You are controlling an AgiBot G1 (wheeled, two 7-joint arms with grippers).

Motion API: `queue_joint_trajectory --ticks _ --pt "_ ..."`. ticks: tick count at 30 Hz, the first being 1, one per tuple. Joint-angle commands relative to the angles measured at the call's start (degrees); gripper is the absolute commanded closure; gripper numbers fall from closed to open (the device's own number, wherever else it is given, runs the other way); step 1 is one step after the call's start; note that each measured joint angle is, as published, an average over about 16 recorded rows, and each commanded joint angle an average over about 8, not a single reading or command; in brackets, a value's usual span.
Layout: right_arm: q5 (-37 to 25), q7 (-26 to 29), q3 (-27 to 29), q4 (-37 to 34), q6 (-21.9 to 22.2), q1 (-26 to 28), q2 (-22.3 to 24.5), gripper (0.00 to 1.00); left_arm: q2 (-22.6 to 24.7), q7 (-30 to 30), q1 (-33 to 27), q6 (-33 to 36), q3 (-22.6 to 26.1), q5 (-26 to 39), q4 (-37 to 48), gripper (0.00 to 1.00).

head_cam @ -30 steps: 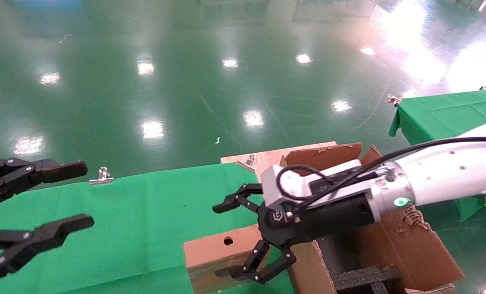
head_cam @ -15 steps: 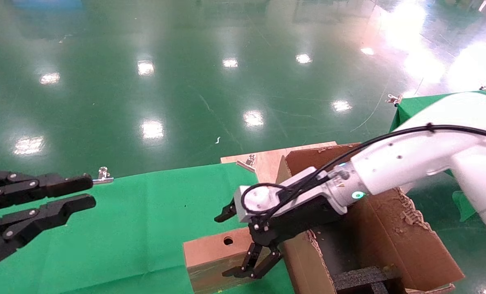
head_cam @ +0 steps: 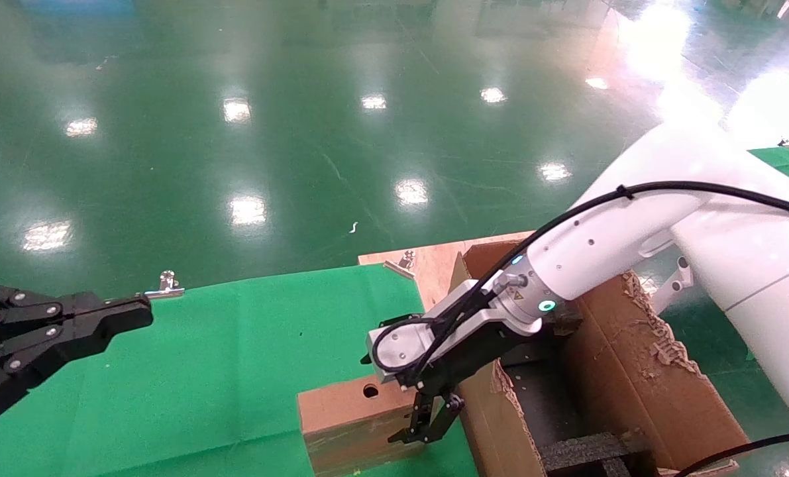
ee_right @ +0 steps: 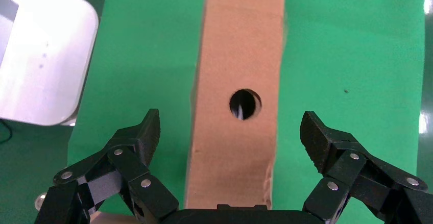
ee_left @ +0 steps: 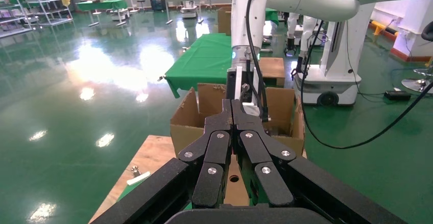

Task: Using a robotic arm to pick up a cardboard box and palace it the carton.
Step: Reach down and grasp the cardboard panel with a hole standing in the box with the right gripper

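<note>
The small cardboard box (head_cam: 348, 414) stands on the green cloth, its narrow face with the round hole (head_cam: 370, 391) facing up. The white robotic arm (head_cam: 606, 245) reaches down over it from the right. Its right gripper (head_cam: 424, 429) is open and points down at the box's end nearest the carton (head_cam: 639, 377). In the right wrist view the box (ee_right: 240, 45) lies between the spread fingers (ee_right: 144, 132), which do not touch it; the gripper (ee_right: 231, 132) is empty. My left gripper (head_cam: 126, 313) is shut and empty at the left over the cloth; it also shows in the left wrist view (ee_left: 232, 109).
The carton stands open on a wooden board (head_cam: 427, 257), right beside the small box, with black foam (head_cam: 586, 450) inside. A metal clip (head_cam: 166, 283) holds the green cloth (head_cam: 235, 344) at its far edge. A second green table (head_cam: 788, 156) is at far right.
The right arm has swung from lying level to pointing down over the box, and its gripper has come lower. The left gripper has gone from open to shut.
</note>
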Motion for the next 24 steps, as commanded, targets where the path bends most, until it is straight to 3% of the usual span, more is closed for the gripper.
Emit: queue_joint_trajectory --ticks 1,3,6,8,24 --pt "-0.71 -0.27 -0.82 0.13 0.07 0.46 -0.49 0.27 0.0 0.0 0.0 0.0 0.0 0.0 0.0 0.23" --pt "-1.11 -0.4 -1.42 0.19 0.06 0.71 -0.81 0.52 0.0 0.0 0.0 0.0 0.0 0.0 0.0 0.01" --pt "-1.39 -0.47 -1.94 0.18 -0.01 0.94 -1.09 0.9 -0.01 0.0 0.01 -0.01 0.0 0.0 0.01 0.0" --pt "-1.48 -0.5 -2.14 0.15 -0.06 1.04 -1.21 1.0 -0.01 0.0 0.01 -0.01 0.0 -0.01 0.01 0.0" --pt "-1.17 -0.48 -1.56 0.27 0.03 0.75 -0.87 1.0 -0.01 0.0 0.01 -0.01 0.0 -0.02 0.01 0.0"
